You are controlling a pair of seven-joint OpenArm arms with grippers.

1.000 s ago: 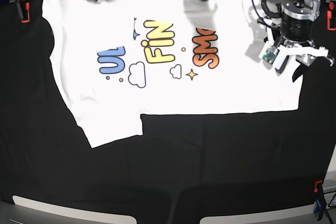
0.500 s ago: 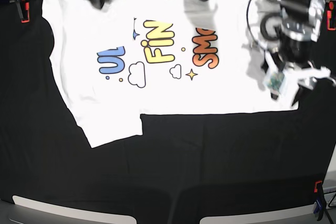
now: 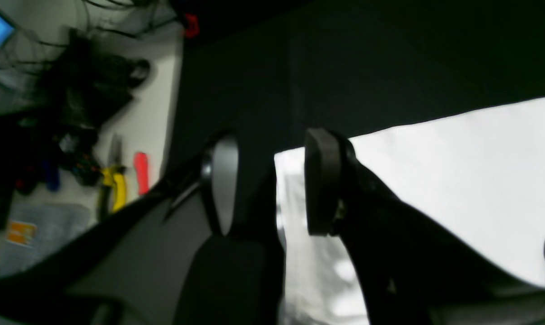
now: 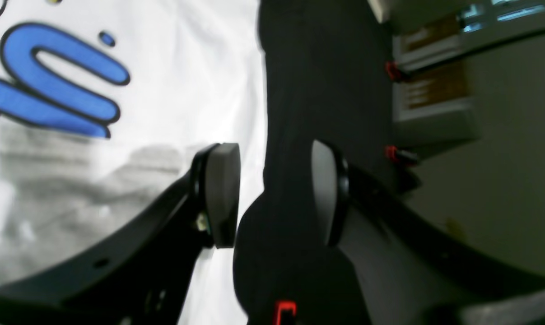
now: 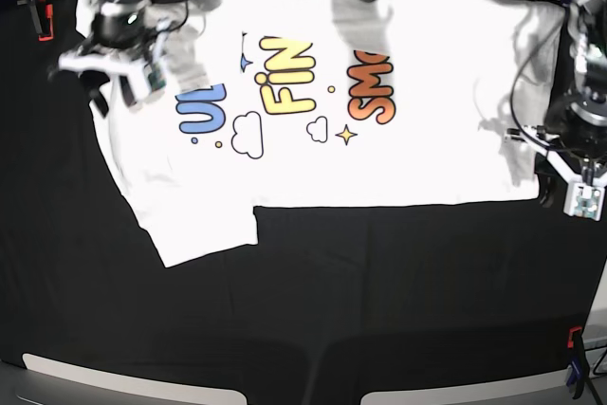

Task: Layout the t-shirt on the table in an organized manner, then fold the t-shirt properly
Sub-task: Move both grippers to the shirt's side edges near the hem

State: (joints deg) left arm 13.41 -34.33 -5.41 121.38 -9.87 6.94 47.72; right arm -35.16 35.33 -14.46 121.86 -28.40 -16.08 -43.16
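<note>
I've swung both arms outward: left fingers (image 3: 272, 180) now straddle the t-shirt (image 5: 379, 158) hem corner, right fingers (image 4: 272, 194) its opposite edge, both spread, gripping nothing. The shirt lies flat on the worktop (image 5: 379, 310), ready for pinching.

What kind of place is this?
Probably a robotics lab bench: a wide table under black cloth held by red clamps, and yellow-handled pliers on a cluttered white side surface.

Black fingers (image 4: 221, 194), flat grey pads
</note>
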